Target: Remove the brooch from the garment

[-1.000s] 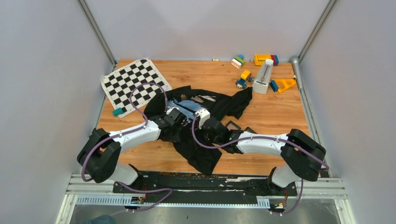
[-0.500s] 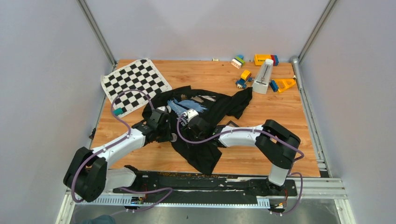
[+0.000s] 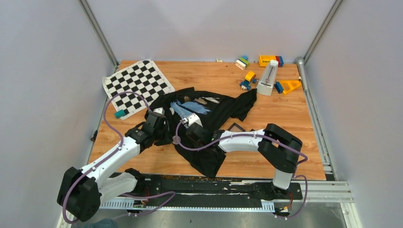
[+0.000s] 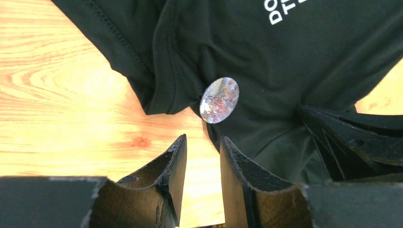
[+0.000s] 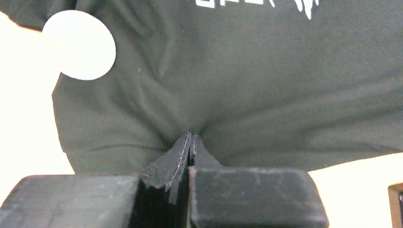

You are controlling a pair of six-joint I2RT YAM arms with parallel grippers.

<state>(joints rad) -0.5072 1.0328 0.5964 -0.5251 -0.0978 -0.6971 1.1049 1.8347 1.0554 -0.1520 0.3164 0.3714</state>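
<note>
Brooch sits on garment near its hem, at 12 o'clock just beyond left end effector, fingers apart, empty. Right end effector clamped on garment fold, brooch at its 10 o'clock.

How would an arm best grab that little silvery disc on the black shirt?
By its rim, on opposite edges. The brooch is a flat disc sitting on the shirt beside its hem, so the open left gripper, just short of it, would likely best come in from the table side. The right gripper pinches the shirt.
</note>
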